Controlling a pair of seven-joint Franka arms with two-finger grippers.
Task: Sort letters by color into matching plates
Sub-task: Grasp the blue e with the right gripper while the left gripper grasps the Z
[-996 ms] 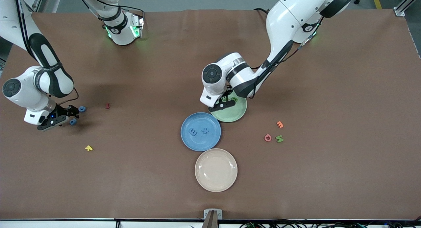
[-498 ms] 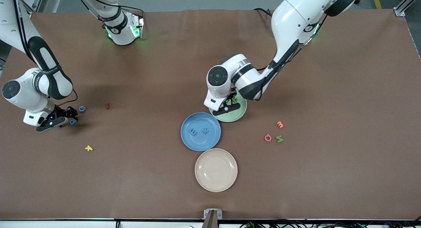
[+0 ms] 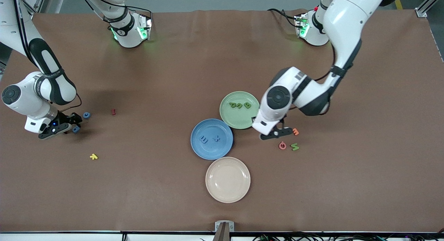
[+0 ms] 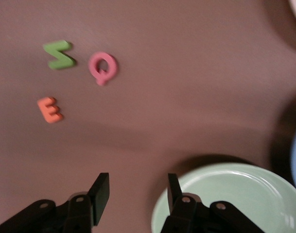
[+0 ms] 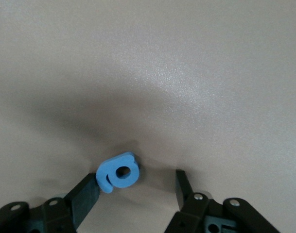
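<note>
The pale green plate (image 3: 229, 118) holds three green letters (image 3: 239, 105). Touching it, nearer the camera, the blue plate (image 3: 212, 150) holds two blue letters (image 3: 210, 139). My left gripper (image 3: 282, 131) is open and empty, well above the table between the green plate's rim (image 4: 235, 194) and an orange E (image 3: 295, 131). A pink Q (image 4: 103, 68) and a green letter (image 4: 59, 54) lie beside the E (image 4: 50, 109). At the right arm's end, my right gripper (image 5: 136, 182) is open around a blue letter (image 5: 118, 172); one finger touches it.
A cream plate (image 3: 228, 179) sits nearer the camera than the blue plate. A second blue letter (image 3: 86, 115), a red letter (image 3: 113, 111) and a yellow letter (image 3: 93, 156) lie loose on the brown table near the right gripper.
My left gripper left the green plate and swung toward the left arm's end, still moving beside the orange E. The right gripper's fingers have narrowed around the blue letter.
</note>
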